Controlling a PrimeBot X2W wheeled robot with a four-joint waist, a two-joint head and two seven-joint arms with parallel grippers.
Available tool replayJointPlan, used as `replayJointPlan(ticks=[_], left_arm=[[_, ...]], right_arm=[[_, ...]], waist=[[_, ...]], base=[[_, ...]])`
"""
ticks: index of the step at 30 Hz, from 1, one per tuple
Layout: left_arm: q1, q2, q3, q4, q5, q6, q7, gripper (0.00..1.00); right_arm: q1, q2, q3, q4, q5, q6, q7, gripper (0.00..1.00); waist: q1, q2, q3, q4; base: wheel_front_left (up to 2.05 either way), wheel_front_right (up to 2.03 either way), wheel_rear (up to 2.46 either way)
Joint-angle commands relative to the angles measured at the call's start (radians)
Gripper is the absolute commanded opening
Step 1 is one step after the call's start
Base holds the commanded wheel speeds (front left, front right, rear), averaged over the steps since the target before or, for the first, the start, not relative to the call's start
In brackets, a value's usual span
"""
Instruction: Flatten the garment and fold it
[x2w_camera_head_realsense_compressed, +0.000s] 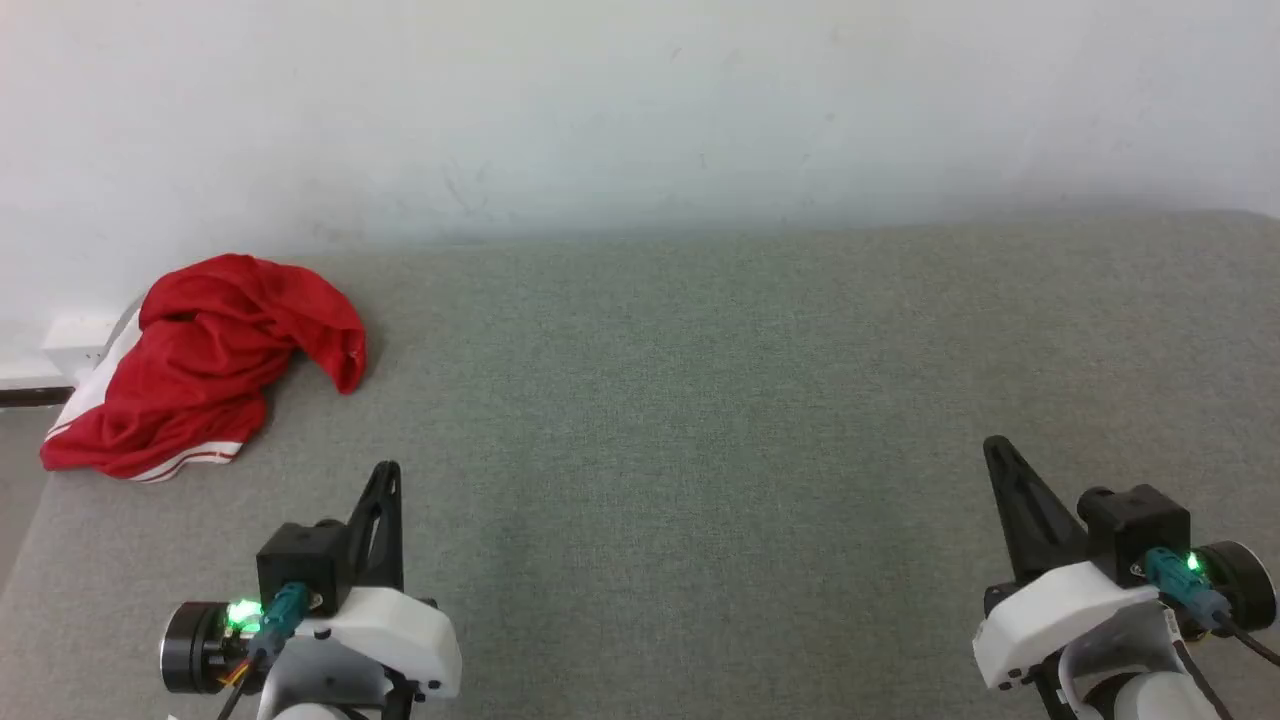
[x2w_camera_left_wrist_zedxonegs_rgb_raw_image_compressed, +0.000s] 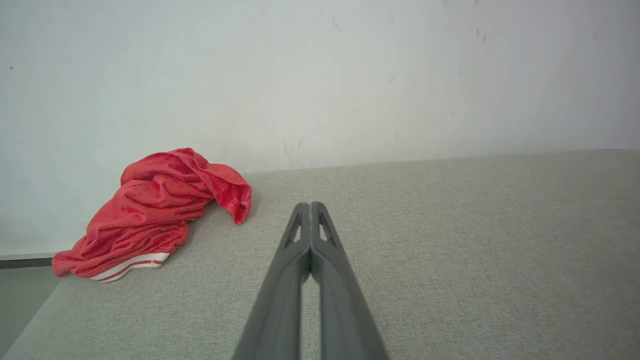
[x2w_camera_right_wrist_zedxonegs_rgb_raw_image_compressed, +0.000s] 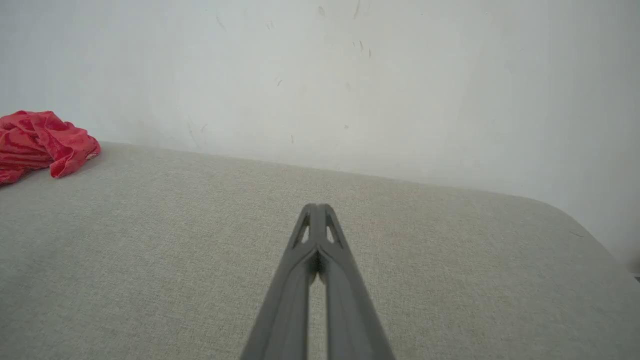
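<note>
Garment (x2w_camera_head_realsense_compressed: 200, 370) lies in a crumpled red heap at the far left corner of the grey surface (x2w_camera_head_realsense_compressed: 700, 450), up against the wall (x2w_camera_head_realsense_compressed: 640, 100). It is not spread at all. In the head view its long axis runs roughly from 7 to 1 o'clock. A white band with red stripes shows along the near edge, and one loose red flap hangs off toward 3 o'clock. No letters or number can be made out.

Next along is the left gripper (x2w_camera_head_realsense_compressed: 388, 472), high over the surface, its two fingers pressed together with nothing between them. The left wrist view confirms this: the left gripper (x2w_camera_left_wrist_zedxonegs_rgb_raw_image_compressed: 311, 207) shows tips that meet, and the garment (x2w_camera_left_wrist_zedxonegs_rgb_raw_image_compressed: 155, 215) sits apart from them at about 10 o'clock.

The middle of the surface is bare.

Far over at the other side, the right gripper (x2w_camera_head_realsense_compressed: 995, 450) is also closed tight and holds nothing. In its wrist view the right gripper (x2w_camera_right_wrist_zedxonegs_rgb_raw_image_compressed: 316, 209) points at the wall, with the garment (x2w_camera_right_wrist_zedxonegs_rgb_raw_image_compressed: 40, 140) well apart near 10 o'clock at the frame's edge.

By my reading, flattening has not begun. The left arm is clearly the nearer. It would need to part its fingers and reach toward 10 o'clock, and the striped edge looks the easiest hold.
</note>
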Motion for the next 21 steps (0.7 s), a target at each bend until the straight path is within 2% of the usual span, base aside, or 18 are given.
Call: replayJointPlan(ticks=[1,21], left_arm=[[-0.012,-0.003,0.004,0.003,0.006,-0.008,0.000,0.00],[-0.012,-0.003,0.004,0.003,0.006,-0.008,0.000,0.00]], right_arm=[[-0.007,0.003,0.000,-0.005,-0.007,-0.001,0.000,0.00],[-0.007,0.003,0.000,-0.005,-0.007,-0.001,0.000,0.00]], waist=[[0.0000,0.0000,0.000,0.000],[0.0000,0.0000,0.000,0.000]], base=[[0.00,0.00,0.00],[0.00,0.00,0.00]])
